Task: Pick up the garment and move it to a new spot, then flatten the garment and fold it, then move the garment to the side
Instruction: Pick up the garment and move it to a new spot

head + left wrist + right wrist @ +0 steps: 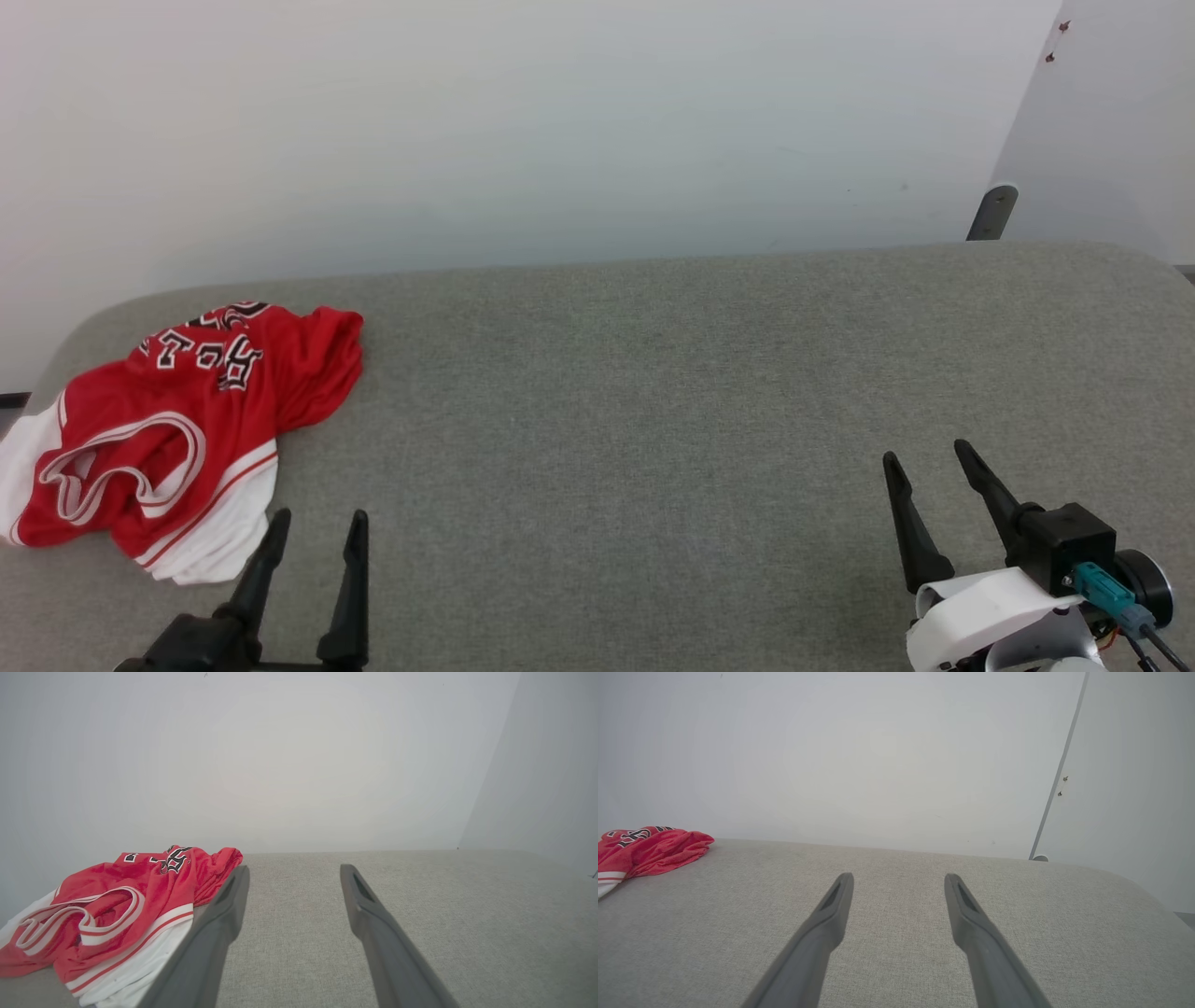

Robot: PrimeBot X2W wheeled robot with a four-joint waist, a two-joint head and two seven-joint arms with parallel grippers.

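Observation:
The garment (177,429), a red jersey with white sleeves, striped trim and black lettering, lies crumpled at the far left of the grey surface. It also shows at the left of the left wrist view as the garment (117,910) and at the left edge of the right wrist view as the garment (644,849). My left gripper (319,523) stands open just below and to the right of it, with nothing between its fingers. In its own view the left gripper (294,872) has its left finger beside the cloth. My right gripper (929,455) stands open at the lower right, far from the jersey, as does the right gripper (899,879).
The grey fabric-covered surface (653,420) has rounded far corners and ends against a pale wall (560,121). A dark bracket (991,213) stands behind the far right corner. The jersey's left sleeve reaches the surface's left edge.

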